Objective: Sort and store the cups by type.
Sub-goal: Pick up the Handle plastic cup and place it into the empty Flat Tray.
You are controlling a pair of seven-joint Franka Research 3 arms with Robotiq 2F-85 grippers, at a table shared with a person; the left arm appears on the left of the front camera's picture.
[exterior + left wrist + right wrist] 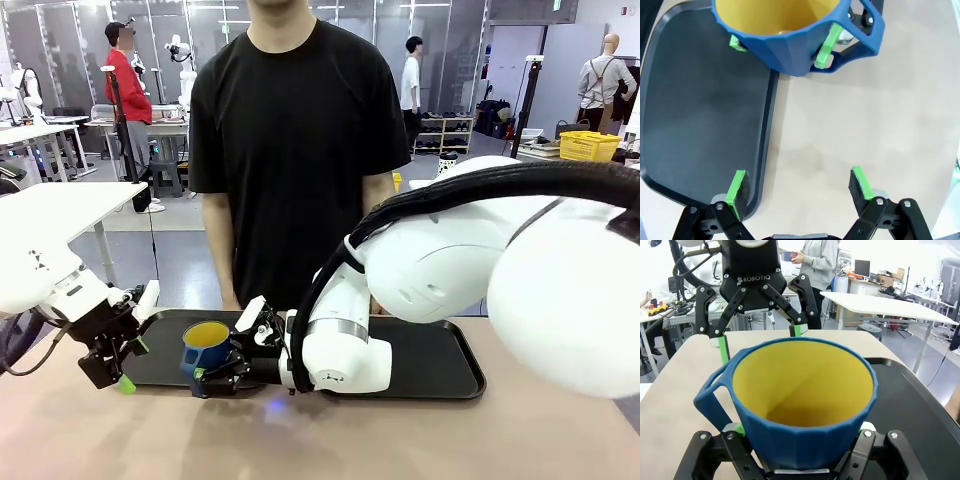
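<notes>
Nearest the front camera bulks our right arm's white elbow, reaching across the middle to the left end of the black tray. Its right pincer is pressed onto the dark-blue mug, green pads against opposite sides of the faceted wall, yellow inside facing up. From the left wrist camera the mug sits over the tray's near rim, half above the tray floor and half above the bench; whether its base is touching down or just clear we cannot tell. The handle sticks out on the bench side.

Our left pincer hangs just beside it with fingers spread wide and nothing between them, one pad over the tray's corner lip, the other over bare bench.

We judge the mug to be mid-carry, either being lifted off the tray or brought to it; the pictures do not settle which. The next move calls for keeping the base above the raised rim, and for minding the handle, which points out over the bench. Open room lies on the tray's long dark floor to the right and on the bare bench in front. The person stands close behind the tray's far edge.
</notes>
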